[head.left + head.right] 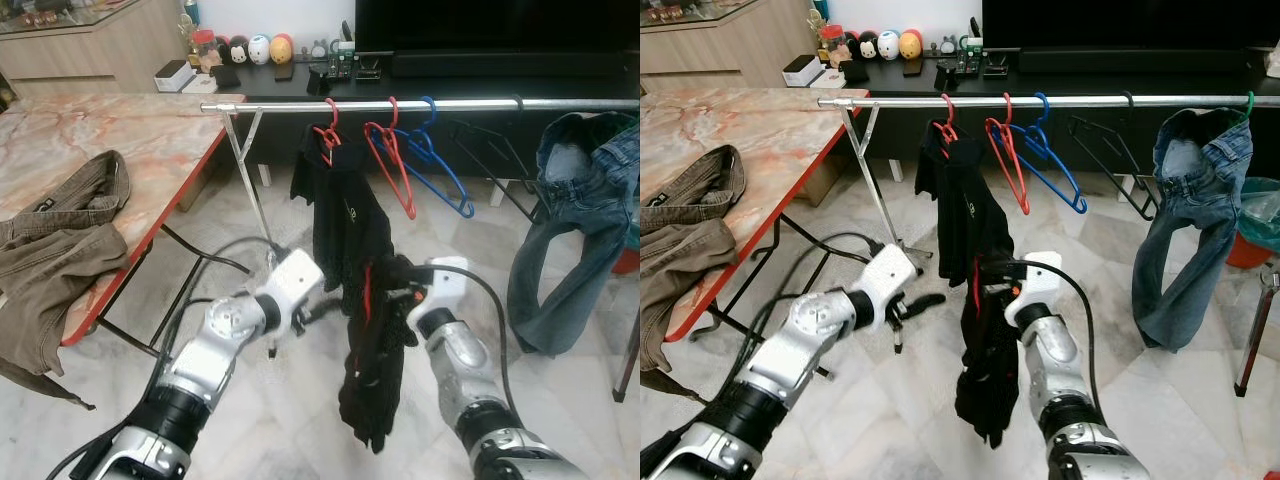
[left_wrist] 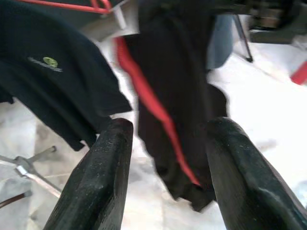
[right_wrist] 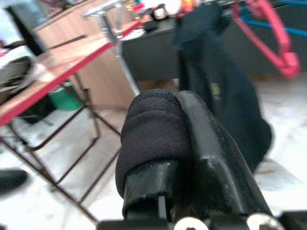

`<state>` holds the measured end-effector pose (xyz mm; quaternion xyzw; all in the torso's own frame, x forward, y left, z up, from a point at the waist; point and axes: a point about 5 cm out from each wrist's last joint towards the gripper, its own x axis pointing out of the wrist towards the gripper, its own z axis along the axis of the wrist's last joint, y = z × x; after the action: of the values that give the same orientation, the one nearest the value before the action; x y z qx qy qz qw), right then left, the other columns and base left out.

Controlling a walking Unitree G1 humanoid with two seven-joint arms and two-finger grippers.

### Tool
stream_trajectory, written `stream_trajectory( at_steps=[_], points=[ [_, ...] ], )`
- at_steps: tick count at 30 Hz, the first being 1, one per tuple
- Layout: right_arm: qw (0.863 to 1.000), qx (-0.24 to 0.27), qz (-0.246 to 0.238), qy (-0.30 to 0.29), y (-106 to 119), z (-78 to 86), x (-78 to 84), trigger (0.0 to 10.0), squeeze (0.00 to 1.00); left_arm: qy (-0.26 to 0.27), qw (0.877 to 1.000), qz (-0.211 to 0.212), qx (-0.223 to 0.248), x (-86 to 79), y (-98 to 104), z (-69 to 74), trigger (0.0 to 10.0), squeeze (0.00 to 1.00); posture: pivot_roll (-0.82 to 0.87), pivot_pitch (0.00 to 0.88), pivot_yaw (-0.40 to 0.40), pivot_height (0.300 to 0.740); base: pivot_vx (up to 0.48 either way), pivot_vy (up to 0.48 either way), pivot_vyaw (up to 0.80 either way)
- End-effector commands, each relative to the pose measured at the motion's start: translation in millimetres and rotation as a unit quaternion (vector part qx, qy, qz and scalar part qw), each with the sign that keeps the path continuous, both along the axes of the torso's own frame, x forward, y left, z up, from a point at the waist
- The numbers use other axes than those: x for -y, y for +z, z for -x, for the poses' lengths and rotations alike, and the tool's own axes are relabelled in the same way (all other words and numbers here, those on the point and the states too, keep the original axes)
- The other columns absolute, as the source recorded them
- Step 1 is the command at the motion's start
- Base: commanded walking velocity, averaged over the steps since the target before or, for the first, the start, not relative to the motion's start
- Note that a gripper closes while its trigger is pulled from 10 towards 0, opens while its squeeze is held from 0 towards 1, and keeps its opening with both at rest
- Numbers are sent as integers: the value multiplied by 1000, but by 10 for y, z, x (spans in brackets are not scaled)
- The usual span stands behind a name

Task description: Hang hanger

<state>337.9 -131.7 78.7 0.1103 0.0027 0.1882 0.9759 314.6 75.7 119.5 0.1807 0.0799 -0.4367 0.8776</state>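
A silver clothes rail (image 1: pixel 470 103) runs across the scene. On it hang a black shirt (image 1: pixel 340 210) on a red hanger (image 1: pixel 328 128), an empty red hanger (image 1: pixel 392 160), a blue hanger (image 1: pixel 440 170) and a black hanger (image 1: pixel 485 145). Below the rail my right gripper (image 1: pixel 393 273) is shut on a black garment (image 1: pixel 368 385), which has a red strip (image 1: pixel 366 295) showing in its folds; cloth is wrapped over one of the fingers (image 3: pixel 153 139). My left gripper (image 1: pixel 318 312) is open just left of that garment, its fingers (image 2: pixel 103 177) apart and holding nothing.
Blue jeans (image 1: pixel 570 230) hang on the rail's right end. A marble table (image 1: pixel 150 140) with a red edge stands at the left, with brown clothes (image 1: pixel 60 250) on it. The rack's legs (image 1: pixel 250 190) are on the floor. A dark TV bench (image 1: pixel 300 85) is behind.
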Motion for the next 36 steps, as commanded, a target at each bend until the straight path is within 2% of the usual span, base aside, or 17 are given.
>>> stream_trajectory(
  at_steps=[1,3,5,9,12,17,24,27,28,29,30,32,36],
  points=[
    [999,21,-9,25,102,-28,-91,10000,0,1,1000,1,-2,4,13,8,10000,0,128,0,70,740,0,0,0],
    [999,21,-21,42,121,-27,-141,10000,0,23,1000,5,0,28,11,-26,10000,0,128,0,63,740,0,0,0],
    [996,32,-36,75,188,-15,-223,10000,0,72,997,22,13,93,40,-96,10000,0,124,0,59,740,0,0,0],
    [995,37,-36,87,212,-6,-253,10000,0,97,994,34,22,124,76,-131,10000,0,118,0,58,740,0,0,0],
    [992,38,-49,113,266,19,-317,10000,0,180,982,27,58,66,173,-259,10000,0,120,0,51,740,0,0,0],
    [988,46,-57,137,338,45,-392,10000,0,235,970,32,62,19,196,-316,10000,0,120,6,50,740,0,0,0],
    [985,51,-65,149,425,51,-470,10000,0,253,967,1,35,-42,71,-317,10000,0,122,11,50,740,0,0,0],
    [983,55,-67,160,455,67,-493,10000,0,222,975,-13,8,-39,7,-293,10000,0,121,13,50,740,0,0,0],
    [985,58,-51,154,450,69,-475,10000,0,194,980,-30,10,-63,0,-279,10000,0,125,15,50,740,0,0,0],
    [985,58,-51,154,450,69,-475,10000,0,194,980,-30,10,-63,0,-279,10000,0,125,15,50,740,0,0,0],
    [987,50,-53,146,435,59,-449,10000,0,174,984,-49,9,-104,-10,-269,10000,0,132,17,52,740,0,0,0],
    [986,41,-71,142,450,55,-439,10000,0,188,979,-71,11,-195,-37,-288,10000,0,132,18,53,740,0,0,0],
    [986,42,-71,146,469,65,-461,10000,0,200,977,-73,5,-228,-59,-289,10000,0,127,21,55,740,0,0,0]
  ],
)
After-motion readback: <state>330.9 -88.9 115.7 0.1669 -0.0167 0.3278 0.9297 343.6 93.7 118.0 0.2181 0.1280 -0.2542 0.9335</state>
